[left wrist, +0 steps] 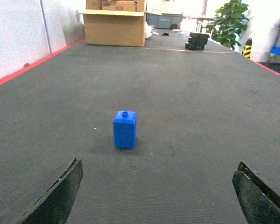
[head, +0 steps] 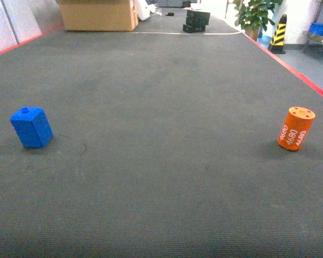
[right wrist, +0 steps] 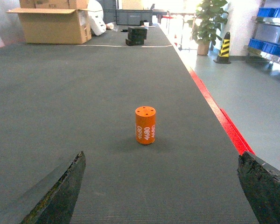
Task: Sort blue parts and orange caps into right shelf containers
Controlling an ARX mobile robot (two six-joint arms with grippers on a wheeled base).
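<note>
One blue part (head: 31, 127) stands upright on the dark mat at the left, knob on top. In the left wrist view this blue part (left wrist: 125, 129) is ahead of my left gripper (left wrist: 158, 189), which is open and holds nothing. An orange cap (head: 296, 128) with white "4680" lettering stands at the right. It appears as the orange cap (right wrist: 145, 125) ahead of my right gripper (right wrist: 161, 186), also open and holding nothing. Neither gripper shows in the head view. The steel shelf (right wrist: 269, 50) with blue containers (right wrist: 270, 12) is far off to the right.
The table's red edge (right wrist: 219, 116) runs along the right, with grey floor beyond it. At the far end are a cardboard box (head: 99, 14), black blocks (head: 196, 20), a potted plant (head: 254, 13) and a yellow-black cone (head: 279, 33).
</note>
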